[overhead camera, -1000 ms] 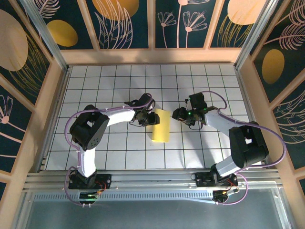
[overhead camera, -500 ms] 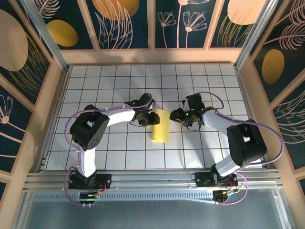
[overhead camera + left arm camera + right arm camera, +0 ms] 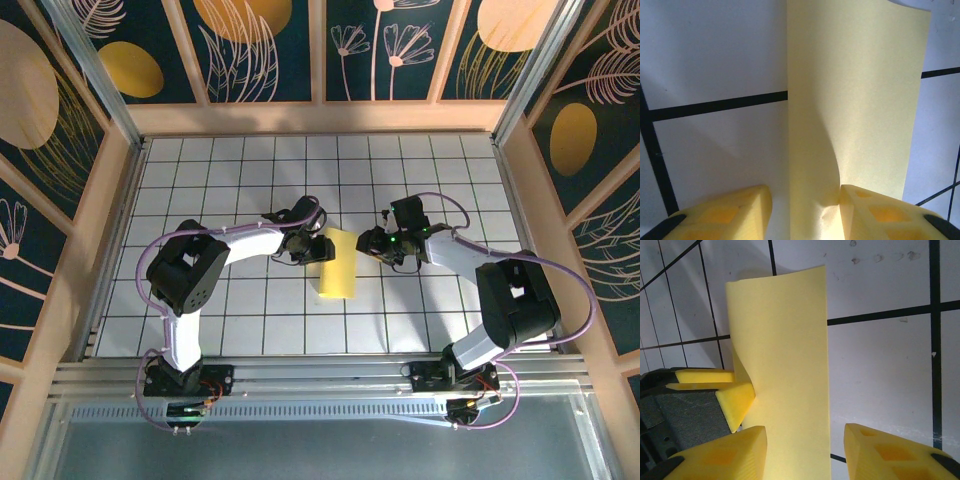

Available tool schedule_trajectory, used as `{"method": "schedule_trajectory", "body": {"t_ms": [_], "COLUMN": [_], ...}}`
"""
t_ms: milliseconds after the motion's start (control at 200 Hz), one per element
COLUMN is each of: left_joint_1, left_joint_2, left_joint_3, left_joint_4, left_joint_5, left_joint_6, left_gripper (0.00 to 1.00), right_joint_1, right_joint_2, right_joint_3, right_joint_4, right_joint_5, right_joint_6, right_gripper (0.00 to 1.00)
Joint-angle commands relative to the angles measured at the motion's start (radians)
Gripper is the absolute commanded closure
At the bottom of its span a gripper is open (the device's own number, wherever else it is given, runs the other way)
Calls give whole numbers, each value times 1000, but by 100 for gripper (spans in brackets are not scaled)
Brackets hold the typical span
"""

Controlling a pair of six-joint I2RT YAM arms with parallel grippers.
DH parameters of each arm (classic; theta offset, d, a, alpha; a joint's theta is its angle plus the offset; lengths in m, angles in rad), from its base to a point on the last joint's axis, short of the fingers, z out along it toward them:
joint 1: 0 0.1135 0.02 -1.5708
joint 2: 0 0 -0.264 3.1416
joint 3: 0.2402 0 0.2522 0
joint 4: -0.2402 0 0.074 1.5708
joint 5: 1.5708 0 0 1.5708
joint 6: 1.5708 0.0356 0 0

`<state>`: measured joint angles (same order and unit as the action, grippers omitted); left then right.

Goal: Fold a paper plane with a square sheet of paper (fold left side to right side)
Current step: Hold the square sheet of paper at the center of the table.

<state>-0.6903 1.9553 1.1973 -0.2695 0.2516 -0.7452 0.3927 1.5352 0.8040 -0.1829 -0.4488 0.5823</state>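
Note:
The square sheet of paper [image 3: 338,268] lies folded into a tall pale-yellow strip near the table's middle. My left gripper [image 3: 308,248] is at the strip's upper left edge. In the left wrist view the left gripper [image 3: 805,216] is open: one finger [image 3: 875,212] presses into the paper [image 3: 855,100] and raises a soft bulge, while the other stands clear on the bare table. My right gripper [image 3: 368,242] hovers just right of the strip. Seen from the right wrist, the right gripper [image 3: 805,456] is open over the paper [image 3: 785,350], with the left gripper's fingers [image 3: 737,400] at its far edge.
The table [image 3: 250,180] is white with a black grid, boxed in by wooden-framed walls on three sides. An aluminium rail [image 3: 320,375] with both arm bases runs along the near edge. Open tiles surround the paper on all sides.
My right gripper has edged left, closer to the paper's right edge, and its jaws have narrowed slightly. The left arm and the paper have stayed put.

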Motion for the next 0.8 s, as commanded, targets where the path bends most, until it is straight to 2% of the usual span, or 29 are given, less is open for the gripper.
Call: {"method": "schedule_trajectory", "body": {"t_ms": [0, 165, 310, 415, 566, 796], "left_joint_1": [4, 3, 3, 3, 3, 2], "left_joint_2": [56, 57, 57, 58, 61, 58], "left_joint_3": [-14, -13, -11, -11, -10, -9], "left_joint_4": [-109, -112, -112, -112, -112, -112], "left_joint_5": [-74, -74, -74, -73, -72, -75], "left_joint_6": [-32, -29, -30, -30, -29, -27], "left_gripper": [58, 58, 58, 58, 58, 58], "right_joint_1": [11, 36, 71, 86, 96, 102], "right_joint_2": [9, 54, 109, 139, 175, 211], "right_joint_3": [-6, 12, 37, 41, 40, 32], "right_joint_4": [27, 50, 73, 92, 100, 66], "right_joint_5": [-41, -96, -110, -108, -105, -75], "right_joint_6": [4, 9, 23, 34, 35, 22], "right_gripper": [57, 68, 85, 94, 99, 100]}}
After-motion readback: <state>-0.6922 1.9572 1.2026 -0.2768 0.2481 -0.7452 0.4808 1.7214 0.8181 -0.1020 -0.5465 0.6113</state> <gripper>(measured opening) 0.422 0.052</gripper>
